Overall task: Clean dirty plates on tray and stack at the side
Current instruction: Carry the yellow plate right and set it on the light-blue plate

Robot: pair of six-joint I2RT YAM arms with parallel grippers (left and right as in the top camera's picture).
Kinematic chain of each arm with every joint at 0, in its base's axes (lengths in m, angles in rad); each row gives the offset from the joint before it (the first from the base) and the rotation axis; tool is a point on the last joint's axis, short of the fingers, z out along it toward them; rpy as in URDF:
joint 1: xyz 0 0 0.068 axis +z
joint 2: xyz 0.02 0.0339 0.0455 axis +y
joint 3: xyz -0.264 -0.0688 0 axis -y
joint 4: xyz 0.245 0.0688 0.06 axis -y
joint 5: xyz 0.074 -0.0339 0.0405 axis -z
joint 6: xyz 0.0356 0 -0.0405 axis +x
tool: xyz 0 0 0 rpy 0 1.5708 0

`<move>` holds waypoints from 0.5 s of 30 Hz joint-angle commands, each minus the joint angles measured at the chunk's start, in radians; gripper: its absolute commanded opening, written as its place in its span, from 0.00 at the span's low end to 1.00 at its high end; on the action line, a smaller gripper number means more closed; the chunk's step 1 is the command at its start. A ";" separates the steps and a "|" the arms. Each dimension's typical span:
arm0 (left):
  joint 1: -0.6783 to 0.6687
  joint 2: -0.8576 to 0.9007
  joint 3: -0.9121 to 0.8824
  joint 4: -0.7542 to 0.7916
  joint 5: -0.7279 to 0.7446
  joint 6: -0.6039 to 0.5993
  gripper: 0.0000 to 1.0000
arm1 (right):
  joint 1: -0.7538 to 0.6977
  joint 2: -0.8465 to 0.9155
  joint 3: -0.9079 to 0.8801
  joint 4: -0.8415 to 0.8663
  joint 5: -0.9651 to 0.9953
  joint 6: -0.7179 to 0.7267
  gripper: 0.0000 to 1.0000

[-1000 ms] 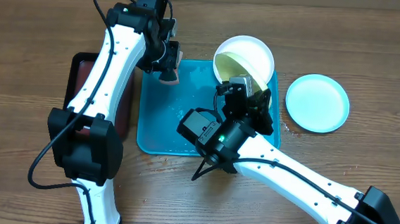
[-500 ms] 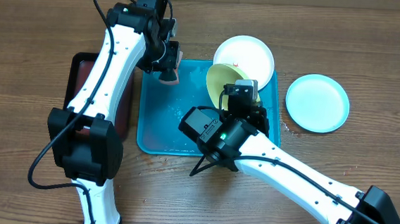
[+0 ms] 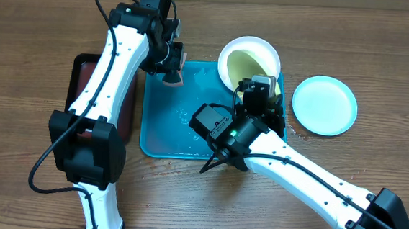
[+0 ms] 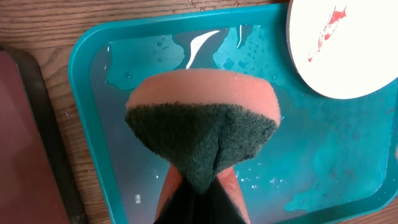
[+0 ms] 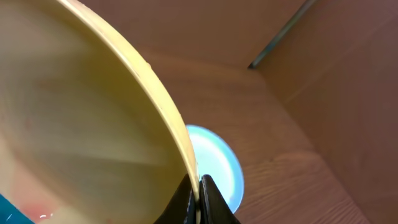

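My right gripper (image 3: 255, 89) is shut on the rim of the yellow-green plate (image 3: 243, 63) and holds it tilted over the white plate (image 3: 268, 52). The white plate lies at the far right corner of the turquoise tray (image 3: 157, 125). In the right wrist view the jaws (image 5: 198, 194) pinch the plate's edge (image 5: 81, 112). My left gripper (image 3: 170, 63) is shut on an orange sponge with a green scrub face (image 4: 202, 124), above the tray's wet far left part (image 4: 323, 137). The white plate (image 4: 348, 43) has a red smear. The light blue plate (image 3: 325, 105) lies on the table to the right.
A black tray with a dark red inside (image 3: 79, 84) sits left of the turquoise tray, partly under my left arm, and it shows in the left wrist view (image 4: 18, 143). Water pools on the turquoise tray. The light blue plate (image 5: 217, 162) shows beyond the held plate.
My right gripper has swung the yellow-green plate from over the tray's middle back toward the white plate at the far right. The left arm and sponge have not moved.
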 commanded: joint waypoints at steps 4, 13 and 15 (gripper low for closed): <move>-0.007 -0.015 -0.002 0.004 0.005 -0.010 0.04 | -0.075 -0.017 0.009 0.047 -0.089 0.027 0.04; -0.007 -0.015 -0.002 0.005 0.004 -0.010 0.04 | -0.411 -0.026 0.009 0.132 -0.760 -0.121 0.04; -0.007 -0.015 -0.002 0.004 0.004 -0.010 0.04 | -0.496 -0.037 0.009 0.181 -0.886 -0.198 0.04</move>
